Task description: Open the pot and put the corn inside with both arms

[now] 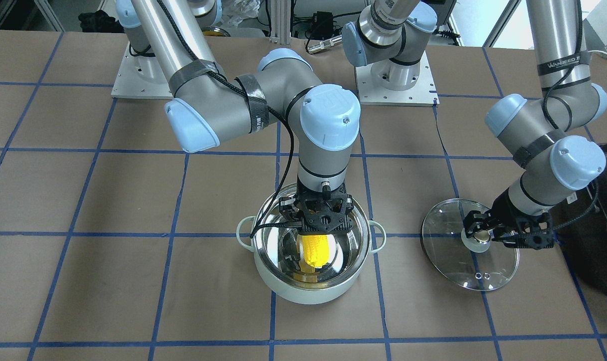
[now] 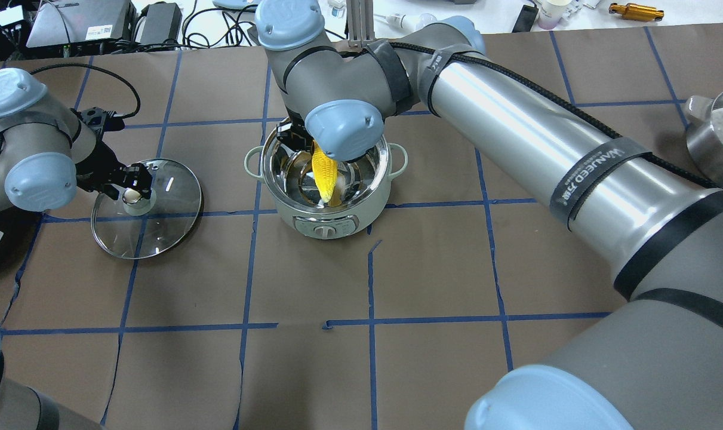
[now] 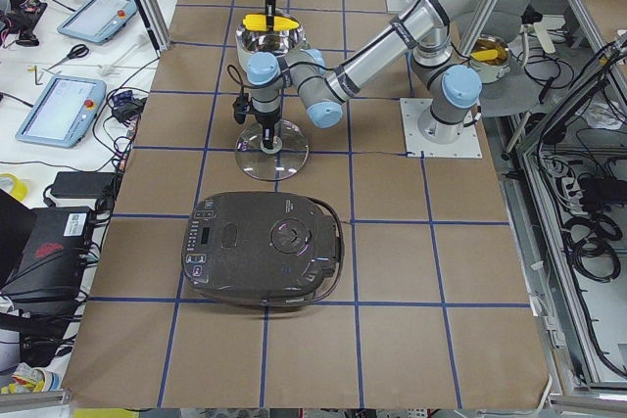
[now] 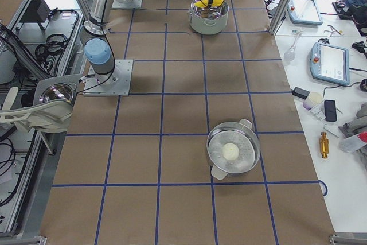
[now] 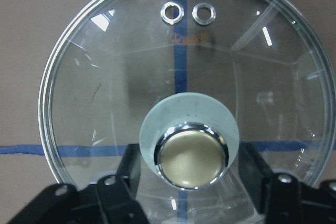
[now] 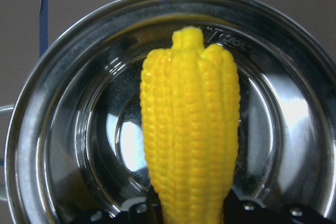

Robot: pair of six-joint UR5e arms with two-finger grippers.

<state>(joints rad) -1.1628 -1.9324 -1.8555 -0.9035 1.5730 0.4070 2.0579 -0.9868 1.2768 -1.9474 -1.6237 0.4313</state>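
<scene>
table (image 1: 133,281) | on it: pot (image 1: 308,295), glass lid (image 1: 448,268), black appliance (image 3: 265,247), steel pan (image 4: 248,140)

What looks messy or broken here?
Nothing looks spilled or broken. The glass lid lies flat on the table beside the pot, which fits the job. The right gripper holds the corn level over the open pot.

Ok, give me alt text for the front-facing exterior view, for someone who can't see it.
The right gripper holds the corn level over the open pot. On the view's right, the glass lid lies on the table, with the left gripper straddling its knob.
</scene>
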